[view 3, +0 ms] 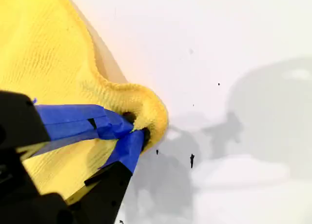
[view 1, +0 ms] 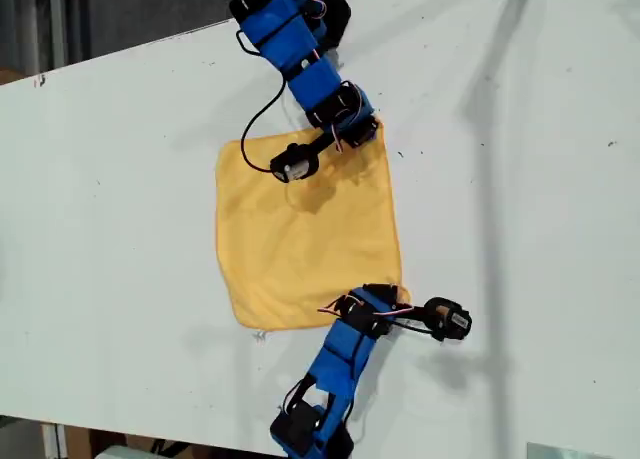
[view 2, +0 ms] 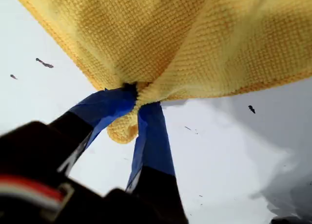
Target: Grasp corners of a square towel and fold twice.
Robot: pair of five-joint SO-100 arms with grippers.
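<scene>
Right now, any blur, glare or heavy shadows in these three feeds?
Exterior view: sharp, even light, soft arm shadows on the white table, no glare on the yellow-orange microfibre square towel. First wrist view: towel weave crisp, black end effector body near the lens blurred, grey shadow on the table beyond. Second wrist view: towel close to the lens soft and bright, large diffuse shadows on the table.

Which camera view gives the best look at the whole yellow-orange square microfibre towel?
The exterior view: it shows the whole yellow-orange square microfibre towel lying flat on the white table, most edges visible. Each wrist view shows only one bunched corner: one pinched in my first end effector, one in my second end effector.
</scene>
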